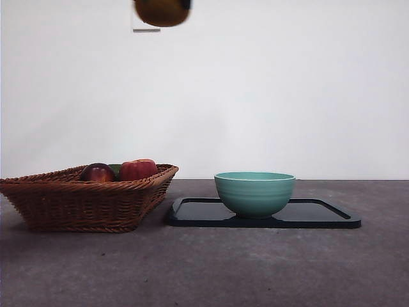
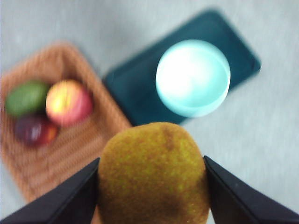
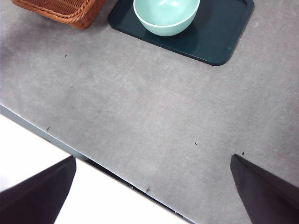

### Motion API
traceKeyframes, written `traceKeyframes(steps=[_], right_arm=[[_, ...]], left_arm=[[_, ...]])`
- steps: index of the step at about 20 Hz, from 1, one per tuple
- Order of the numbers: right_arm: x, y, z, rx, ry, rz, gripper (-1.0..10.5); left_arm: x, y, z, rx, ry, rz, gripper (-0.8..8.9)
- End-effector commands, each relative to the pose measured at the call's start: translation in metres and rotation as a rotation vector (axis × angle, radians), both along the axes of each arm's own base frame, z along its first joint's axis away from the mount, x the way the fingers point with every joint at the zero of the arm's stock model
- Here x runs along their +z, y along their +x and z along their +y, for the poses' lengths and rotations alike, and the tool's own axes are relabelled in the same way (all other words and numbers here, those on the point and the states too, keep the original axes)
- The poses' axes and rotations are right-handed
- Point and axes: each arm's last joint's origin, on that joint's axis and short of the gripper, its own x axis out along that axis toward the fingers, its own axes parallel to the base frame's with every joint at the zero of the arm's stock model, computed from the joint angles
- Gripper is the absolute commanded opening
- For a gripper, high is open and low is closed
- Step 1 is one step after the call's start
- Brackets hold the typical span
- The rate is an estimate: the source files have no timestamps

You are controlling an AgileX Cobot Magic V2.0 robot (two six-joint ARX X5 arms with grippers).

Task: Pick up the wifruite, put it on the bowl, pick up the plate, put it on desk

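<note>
The left gripper (image 2: 152, 186) holds the wifruite (image 2: 153, 175) clamped between both jaws, high above the desk (image 1: 211, 268) and over the wicker basket (image 1: 83, 201). Below, the bowl (image 1: 254, 192) stands on a dark tray (image 1: 319, 217) just beside the basket. The right gripper (image 3: 152, 186) hangs with jaws wide apart over the desk's near edge.

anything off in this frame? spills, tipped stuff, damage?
Nothing stands out. Bowl sits upright on the tray, basket level with its fruit inside. Left gripper holds the wifruite high above the desk; no spills.
</note>
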Motion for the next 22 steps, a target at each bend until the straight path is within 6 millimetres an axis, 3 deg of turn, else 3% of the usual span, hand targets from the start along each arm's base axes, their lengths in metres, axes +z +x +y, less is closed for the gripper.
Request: traceKeyframes(steps=[1,7,12,22], right_arm=[[0.002,-0.001,0.0,0.01,0.003,-0.006,5.8],[0.002,-0.001,0.0,0.009,0.006,-0.005,5.8],[0.002,0.0,0.0,0.009,0.006,-0.006,5.8],[0.002,0.0,0.0,0.011,0.008,-0.005,5.8]], left_arm=[[0.002,-0.02,0.023,0.052,0.02,0.044,2.8],[-0.013,-0.055,0.072,0.192,0.088,0.054,2.8],[-0.033,-0.065,0.087,0.266,-0.059,-0.072,2.79],[-0.12,-0.031,0.076,0.327,-0.126,-0.128,2.79]])
